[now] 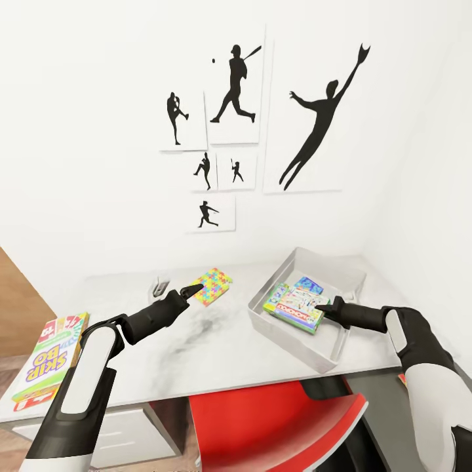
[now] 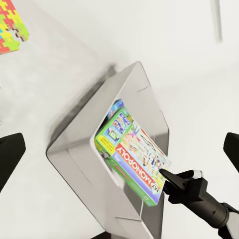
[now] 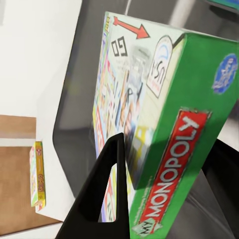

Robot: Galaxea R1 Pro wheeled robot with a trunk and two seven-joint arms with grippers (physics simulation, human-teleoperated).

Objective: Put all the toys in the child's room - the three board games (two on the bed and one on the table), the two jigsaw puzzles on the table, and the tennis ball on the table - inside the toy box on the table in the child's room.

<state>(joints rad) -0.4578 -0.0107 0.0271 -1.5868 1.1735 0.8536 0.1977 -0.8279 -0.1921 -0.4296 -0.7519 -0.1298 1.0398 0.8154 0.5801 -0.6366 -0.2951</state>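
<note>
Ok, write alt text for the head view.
The right gripper holds the Monopoly box inside the grey toy box on the table. The left gripper hovers near a jigsaw puzzle; a Skip-Bo box lies at the table's left edge.

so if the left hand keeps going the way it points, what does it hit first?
Likely the thin multicolour jigsaw puzzle square lying on the light grey desk top. The left hand points at its near edge in the head view, fingers spread. Height above the desk is unclear, so it might pass over.

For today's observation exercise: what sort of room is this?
Probably a child's bedroom or playroom: baseball prints on the wall, Monopoly in a bin, a puzzle on the desk.
</note>
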